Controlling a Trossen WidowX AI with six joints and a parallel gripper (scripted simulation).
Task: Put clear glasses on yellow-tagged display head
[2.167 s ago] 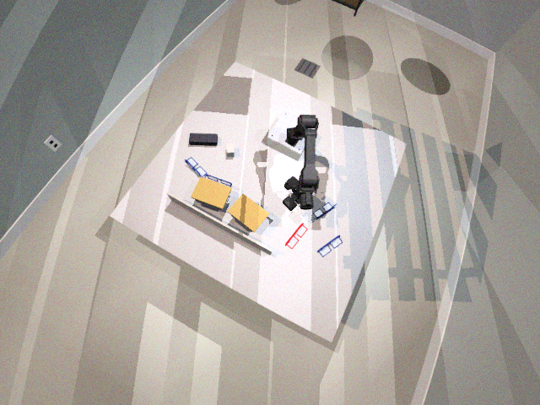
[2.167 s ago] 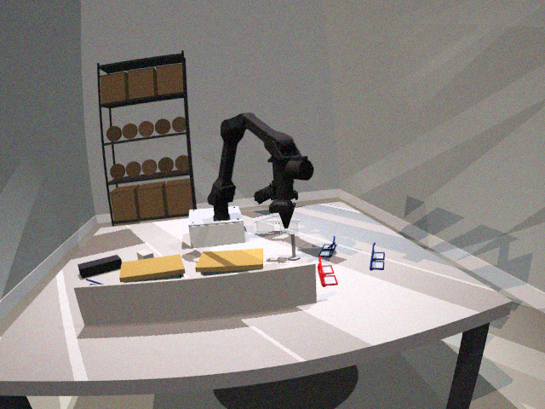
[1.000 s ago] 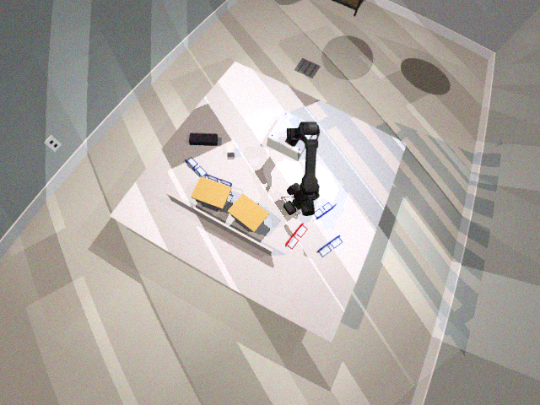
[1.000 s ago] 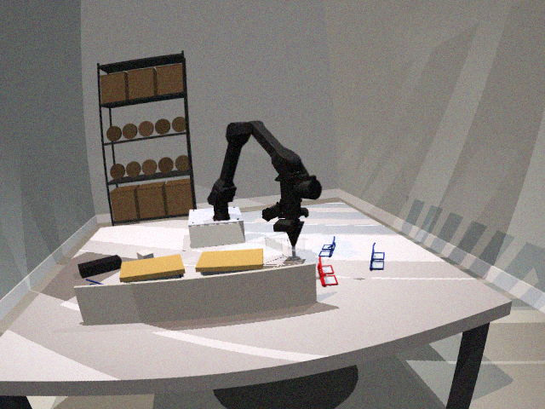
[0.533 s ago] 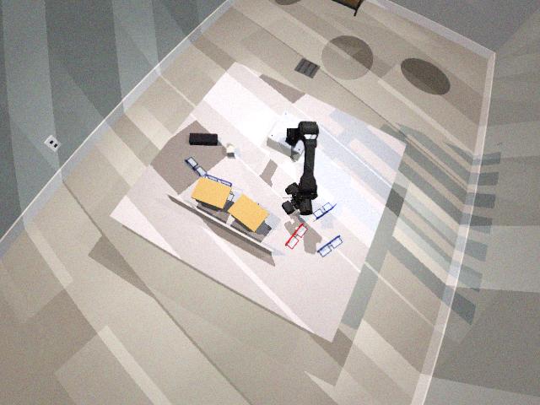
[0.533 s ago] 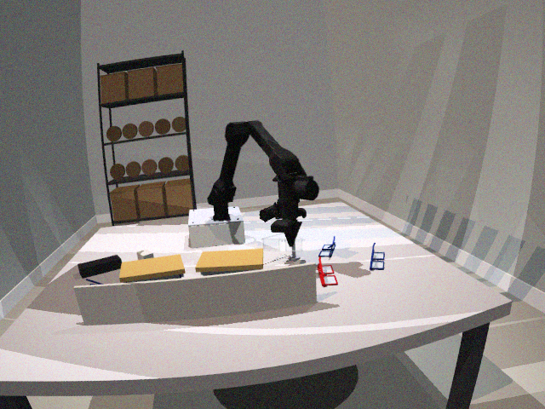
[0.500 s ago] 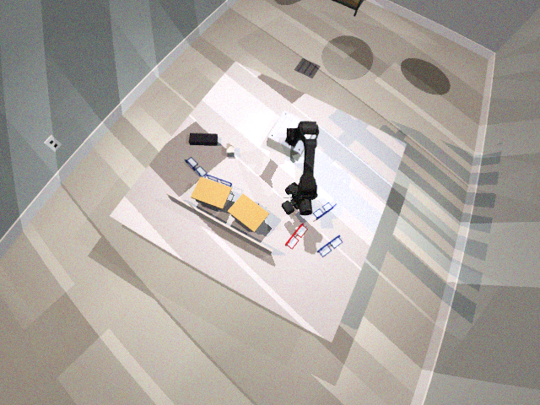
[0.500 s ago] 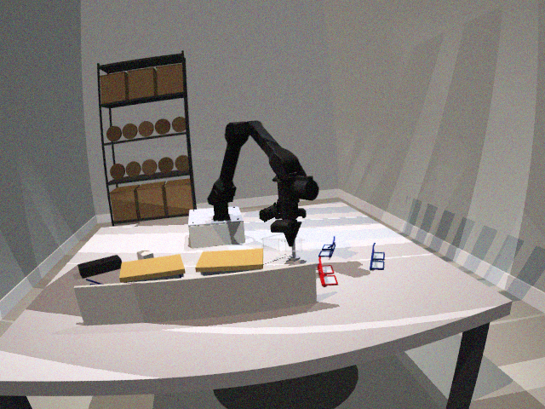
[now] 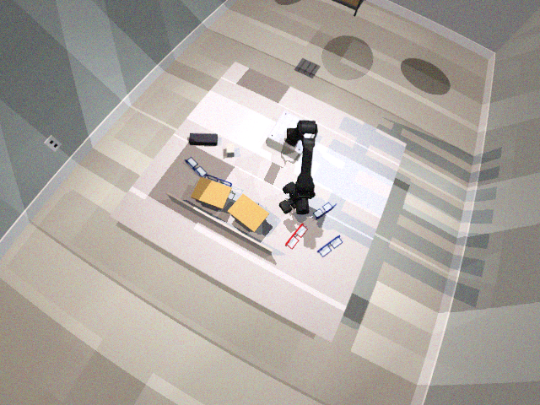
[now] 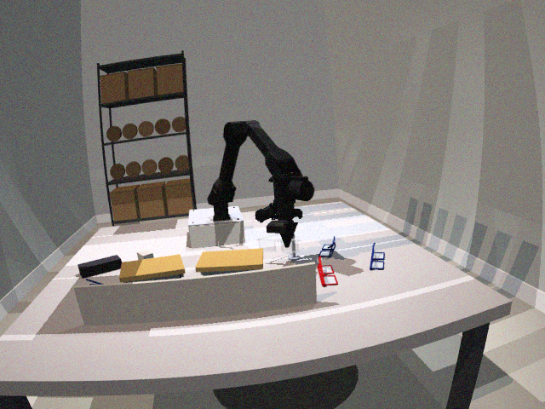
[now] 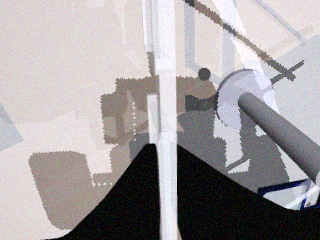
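My gripper [image 10: 287, 246] [image 11: 159, 153] points down and is shut on the clear glasses [image 11: 167, 100], which show as a pale upright bar between the black fingertips in the wrist view. Their faint outline is raised above the table in the exterior view. Two yellow-orange blocks [image 9: 212, 192] [image 9: 248, 213] [image 10: 152, 267] [image 10: 229, 260] stand side by side, left of the gripper. I cannot make out face features or a separate yellow tag. A grey post [image 11: 280, 135] on a round clear base stands close to the right of the held glasses in the wrist view.
A long grey wall [image 10: 197, 295] runs in front of the blocks. Red glasses [image 9: 294, 235] [image 10: 320, 270] and blue glasses [image 9: 323, 211] [image 9: 330, 246] lie right of the wall. More blue glasses [image 9: 196, 166] and a black case [image 9: 202, 139] [image 10: 100, 266] lie at the left.
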